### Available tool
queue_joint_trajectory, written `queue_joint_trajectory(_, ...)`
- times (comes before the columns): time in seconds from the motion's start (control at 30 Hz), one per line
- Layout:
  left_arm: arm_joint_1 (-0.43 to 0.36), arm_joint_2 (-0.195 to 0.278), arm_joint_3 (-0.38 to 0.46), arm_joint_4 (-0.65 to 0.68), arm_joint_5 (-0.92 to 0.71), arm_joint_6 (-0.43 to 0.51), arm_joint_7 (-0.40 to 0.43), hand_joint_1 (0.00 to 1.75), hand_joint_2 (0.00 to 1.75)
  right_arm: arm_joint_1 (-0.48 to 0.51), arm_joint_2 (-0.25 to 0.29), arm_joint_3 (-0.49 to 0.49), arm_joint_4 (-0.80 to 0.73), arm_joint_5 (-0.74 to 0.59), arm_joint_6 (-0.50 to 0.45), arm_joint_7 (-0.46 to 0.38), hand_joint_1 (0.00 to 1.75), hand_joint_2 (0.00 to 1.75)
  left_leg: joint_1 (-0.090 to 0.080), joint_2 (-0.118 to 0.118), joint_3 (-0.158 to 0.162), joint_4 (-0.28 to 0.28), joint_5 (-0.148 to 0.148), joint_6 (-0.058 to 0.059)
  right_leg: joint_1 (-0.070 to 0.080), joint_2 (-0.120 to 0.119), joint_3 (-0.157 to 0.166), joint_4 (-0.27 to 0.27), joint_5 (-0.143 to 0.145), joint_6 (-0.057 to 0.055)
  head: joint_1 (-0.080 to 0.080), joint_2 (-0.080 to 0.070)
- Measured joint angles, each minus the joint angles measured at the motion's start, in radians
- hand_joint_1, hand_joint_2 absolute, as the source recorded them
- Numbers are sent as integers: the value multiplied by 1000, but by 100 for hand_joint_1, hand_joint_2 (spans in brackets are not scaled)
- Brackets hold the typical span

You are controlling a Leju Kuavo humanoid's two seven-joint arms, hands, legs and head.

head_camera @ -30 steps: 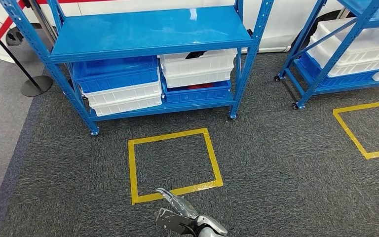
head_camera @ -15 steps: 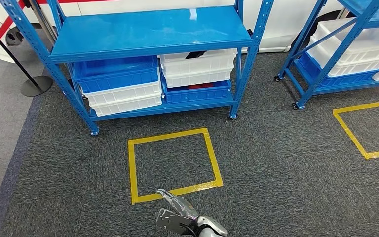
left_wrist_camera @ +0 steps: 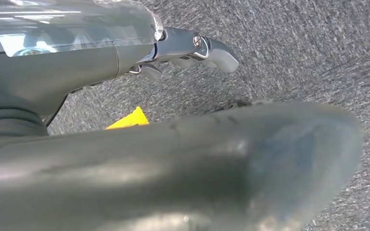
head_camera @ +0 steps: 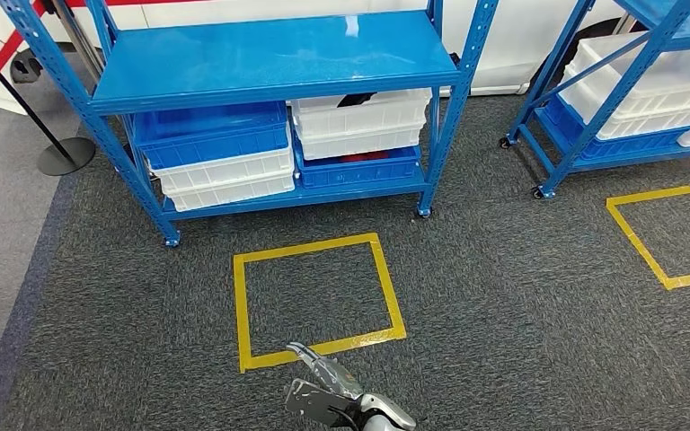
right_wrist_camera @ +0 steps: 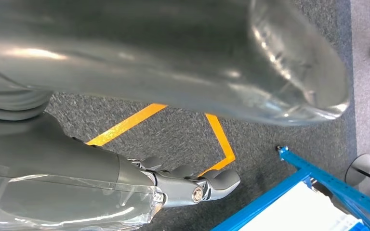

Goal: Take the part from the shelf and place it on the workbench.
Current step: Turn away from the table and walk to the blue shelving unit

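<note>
Evidently the left robot hand [left_wrist_camera: 192,48] and right robot hand [right_wrist_camera: 192,185] hung empty, fingers loosely apart. The part, probably inside the bins [head_camera: 359,126] on the shelf [head_camera: 269,58], sat well ahead, so a square approach seemed needed first.

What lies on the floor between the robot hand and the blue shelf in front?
In the head view, a yellow tape square on the grey carpet lies between the robot hand and the blue shelf. Inside it is bare carpet.

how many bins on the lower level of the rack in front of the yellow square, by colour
blue bins: 2
white bins: 4
total: 6
</note>
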Motion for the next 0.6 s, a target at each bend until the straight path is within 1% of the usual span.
queue_joint_trajectory(0.5, 0, 0, 3, 0, 1, -7, 8, 0, 0, 5, 0, -8, 0, 12, 1, 4, 0, 0, 0, 0, 0, 0, 0, 0, 0, 0, 0, 0, 0, 0, 0, 0)
queue_joint_trajectory(0.6, 0, 0, 8, 0, 1, -7, 4, 0, 0, 6, 0, -10, 0, 12, 7, 9, 0, 0, -3, 0, -2, 4, -3, 5, -5, 0, 0, -2, 1, 4, 0, 0)
